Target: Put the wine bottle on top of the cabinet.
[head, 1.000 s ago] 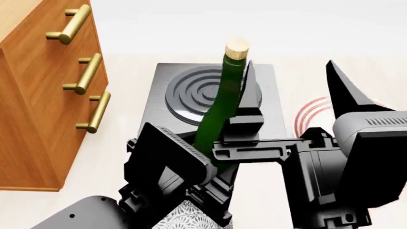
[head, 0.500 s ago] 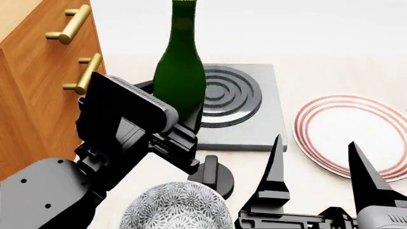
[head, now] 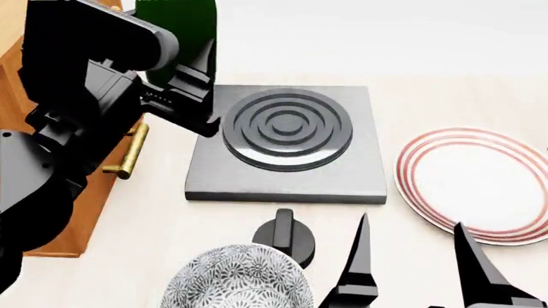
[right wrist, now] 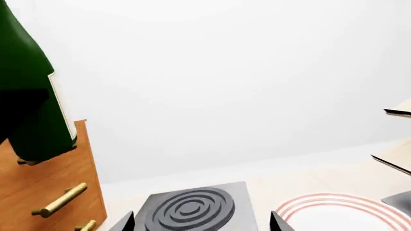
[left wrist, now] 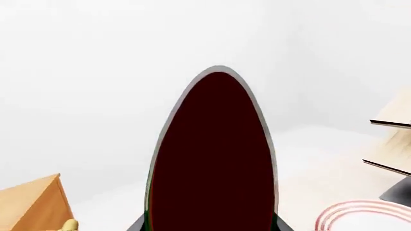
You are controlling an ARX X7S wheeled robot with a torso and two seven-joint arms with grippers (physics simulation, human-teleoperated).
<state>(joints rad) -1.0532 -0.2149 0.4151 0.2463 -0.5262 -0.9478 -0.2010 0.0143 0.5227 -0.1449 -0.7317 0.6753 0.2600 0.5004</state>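
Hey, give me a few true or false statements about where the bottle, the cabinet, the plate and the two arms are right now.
1. The left gripper holds the wine bottle. True.
2. The bottle stands on the hotplate. False: it is lifted off, up by the cabinet.
3. The right gripper grips the plate. False: its jaws are open and empty.
4. The plate has red rings. True.
5. The bottle rests on the cabinet top. False: it is not set down yet.
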